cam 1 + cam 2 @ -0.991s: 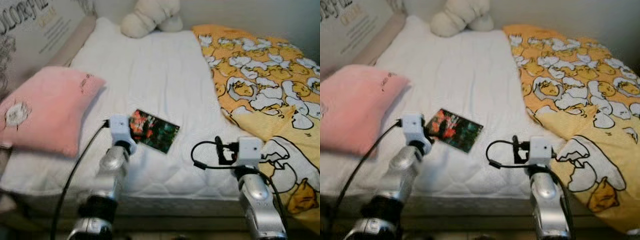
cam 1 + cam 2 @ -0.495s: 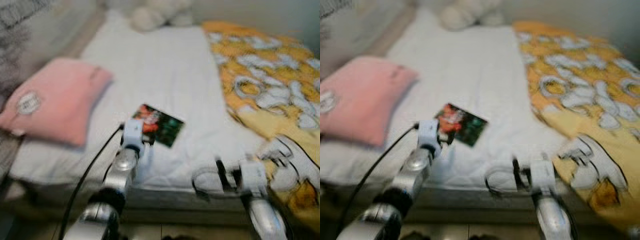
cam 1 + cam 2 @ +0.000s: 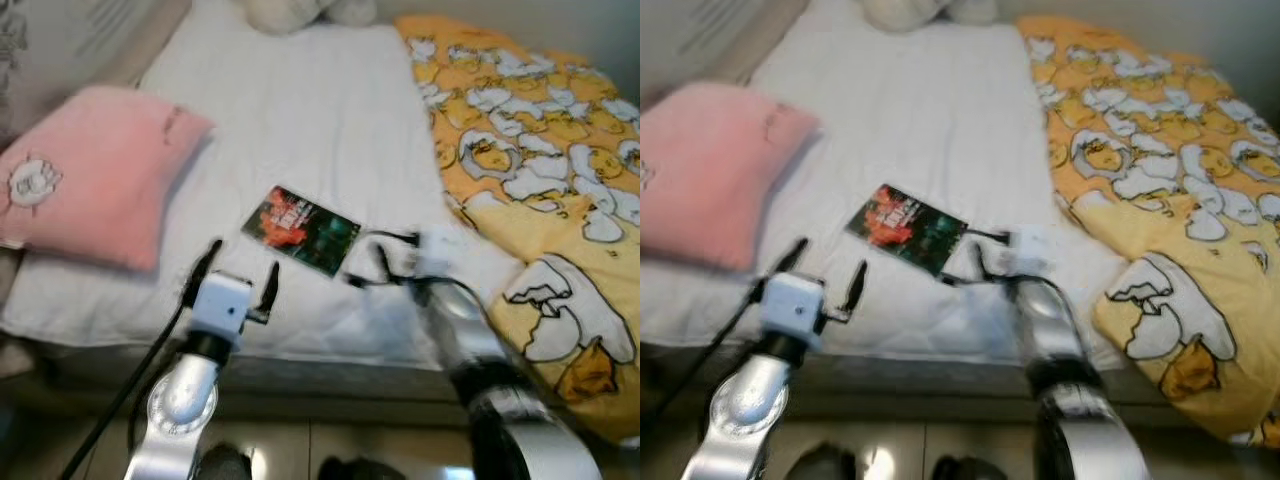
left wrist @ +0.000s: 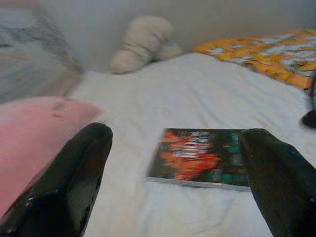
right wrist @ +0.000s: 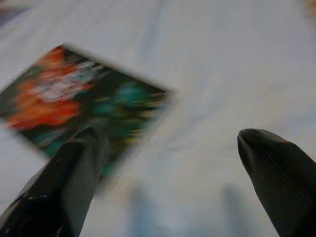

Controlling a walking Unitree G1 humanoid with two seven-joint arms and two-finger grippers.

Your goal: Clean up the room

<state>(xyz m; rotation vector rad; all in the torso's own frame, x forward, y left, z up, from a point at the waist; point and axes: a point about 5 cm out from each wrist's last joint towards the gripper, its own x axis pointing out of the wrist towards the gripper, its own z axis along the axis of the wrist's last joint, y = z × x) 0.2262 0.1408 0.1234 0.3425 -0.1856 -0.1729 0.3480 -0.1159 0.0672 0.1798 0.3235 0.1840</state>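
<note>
**a thin book on a soft bed, both hands open around it**

the book (image 3: 300, 230), with its dark cover of red and green, lay flat on the white bed (image 3: 300, 110) near the middle of the left eye frame, tilted so one corner pointed toward the lower right. the pink pillow (image 3: 90, 175) sat at the left, the yellow duck-print blanket (image 3: 540, 190) down the right side, and a cream plush toy (image 4: 140, 42) at the far end of the bed.

the left hand (image 3: 238, 280) hovered just below the book, fingers spread wide and holding nothing. the right hand (image 3: 375, 260), blurred, was right beside the book's lower right corner, also wide open and empty; in its wrist view one finger (image 5: 64, 182) overlapped the cover's edge, though contact could not be told.

the book looked light, thin and stiff, with a glossy cover likely to be slippery. lying flush on a yielding mattress, it offered no gap underneath, so a finger would probably have to press the quilt down beside an edge. the free corner nearest the right hand seemed the best place to pinch.
</note>
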